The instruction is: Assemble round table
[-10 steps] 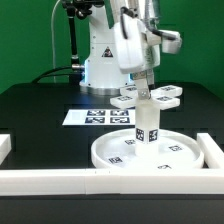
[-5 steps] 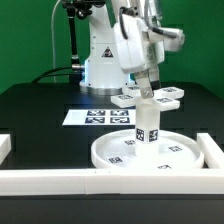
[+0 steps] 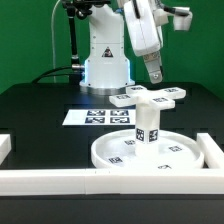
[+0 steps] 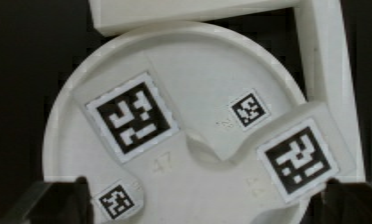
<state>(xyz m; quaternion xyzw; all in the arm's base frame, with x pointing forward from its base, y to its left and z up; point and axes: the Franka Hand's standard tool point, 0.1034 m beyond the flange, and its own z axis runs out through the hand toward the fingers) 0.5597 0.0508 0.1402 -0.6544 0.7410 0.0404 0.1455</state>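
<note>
Round table, partly assembled, seen from the counter's [image 3: 40, 110] near side. The large rimmed disc [image 3: 150, 152] lies flat in the lower centre of the exterior view, just inside the white border rail [image 3: 50, 178]. The short cylinder leg [image 3: 147, 122] stands upright at the disc's middle, tags facing the camera. The cross-shaped base [image 3: 150, 96] sits just above the leg's top in the frame. It appears to rest on top of the leg, though the overlap makes this hard to confirm.

The claw [image 3: 153, 72] hangs clear above the parts in the upper right of the frame, touching nothing. In the wrist view its dark fingers [image 4: 58, 203] stand apart at the lower corners, with the tagged disc and other white pieces below them.

Progress, as judged: the leg is set into the disc, which is the first join. Whether it is fully tightened cannot be told. Fastening the base on the leg's free end seems to be what is left.

Count:
- Disc: one.
- Leg: one.
- Base: one.
- Claw: one.
- Marker board [image 3: 100, 116]: one, left of centre.
- Rail stretches: three, one along the bottom edge, one at the right and one at the left.
</note>
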